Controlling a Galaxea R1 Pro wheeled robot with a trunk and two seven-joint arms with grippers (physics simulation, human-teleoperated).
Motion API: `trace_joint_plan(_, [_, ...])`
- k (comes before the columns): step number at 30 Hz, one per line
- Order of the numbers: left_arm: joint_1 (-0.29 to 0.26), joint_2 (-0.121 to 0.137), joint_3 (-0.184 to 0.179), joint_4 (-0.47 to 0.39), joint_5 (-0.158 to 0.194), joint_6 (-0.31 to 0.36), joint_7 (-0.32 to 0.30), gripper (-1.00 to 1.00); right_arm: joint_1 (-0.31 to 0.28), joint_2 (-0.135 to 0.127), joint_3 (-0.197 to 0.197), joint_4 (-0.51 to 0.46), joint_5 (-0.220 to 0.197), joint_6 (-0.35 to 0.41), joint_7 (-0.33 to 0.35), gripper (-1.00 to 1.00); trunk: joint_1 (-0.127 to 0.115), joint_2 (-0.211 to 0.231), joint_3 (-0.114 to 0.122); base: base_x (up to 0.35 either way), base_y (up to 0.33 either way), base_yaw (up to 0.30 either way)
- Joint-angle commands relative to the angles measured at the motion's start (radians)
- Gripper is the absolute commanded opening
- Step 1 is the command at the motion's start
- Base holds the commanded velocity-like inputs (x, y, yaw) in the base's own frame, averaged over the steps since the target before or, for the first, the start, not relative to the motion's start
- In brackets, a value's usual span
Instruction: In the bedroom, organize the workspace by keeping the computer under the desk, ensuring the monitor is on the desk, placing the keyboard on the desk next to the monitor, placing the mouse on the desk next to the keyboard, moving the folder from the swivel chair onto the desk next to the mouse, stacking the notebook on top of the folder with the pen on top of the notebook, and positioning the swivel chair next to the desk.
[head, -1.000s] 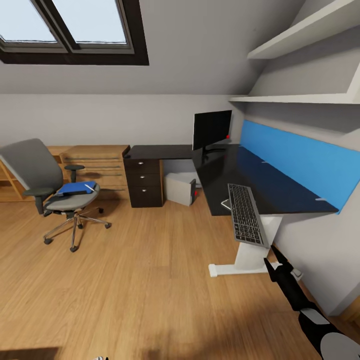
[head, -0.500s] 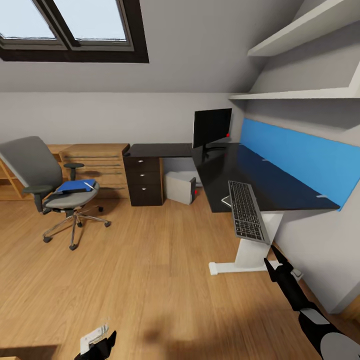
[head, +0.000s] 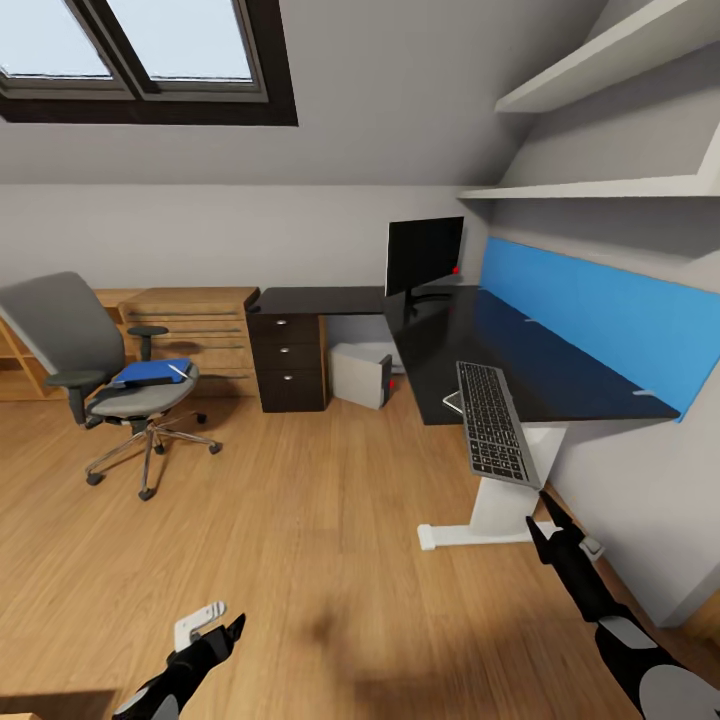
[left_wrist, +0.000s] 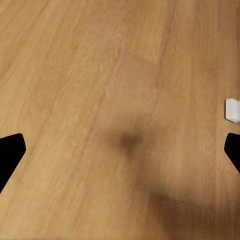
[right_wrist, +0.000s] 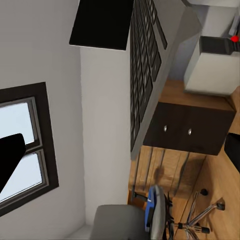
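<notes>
Overhanging the near end of the glossy black desk (head: 520, 370), the slim dark keyboard (head: 493, 423) runs lengthwise toward the black monitor (head: 424, 257); blue folder (head: 152, 374) lies flat on the grey fabric swivel chair (head: 100, 370), the white computer (head: 362, 376) under the desk, and the right gripper (head: 545, 520) sits just below the keyboard's near edge. Left wrist: left gripper (left_wrist: 120, 150) spread wide and empty over wood-grain floor (left_wrist: 100, 75). Right wrist: fingers likewise parted, gripping nothing, with the keyboard's keys between them.

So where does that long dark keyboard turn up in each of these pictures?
Head view: the keyboard overhangs the near end of the black desk, tilting downward.
Left wrist view: wood floor; no keyboard.
Right wrist view: the keyboard runs down the middle.
Shared landmark: the dark drawers.
</notes>
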Motion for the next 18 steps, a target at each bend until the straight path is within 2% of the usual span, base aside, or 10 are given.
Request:
trace_joint_plan(1, [-0.001,0.001,-0.005,0.0,0.01,-0.003,-0.001,1.0,-0.001,0.0,0.005,0.001,-0.009,0.008,0.002,1.0,0.0,0.0,-0.001,0.0,0.0,0.0])
trace_joint_plan(18, [0.0,0.004,-0.003,0.072,0.008,-0.008,-0.002,1.0,-0.001,-0.001,0.02,0.001,-0.009,-0.013,-0.003,1.0,0.061,-0.112,-0.051,0.0,0.0,0.0])
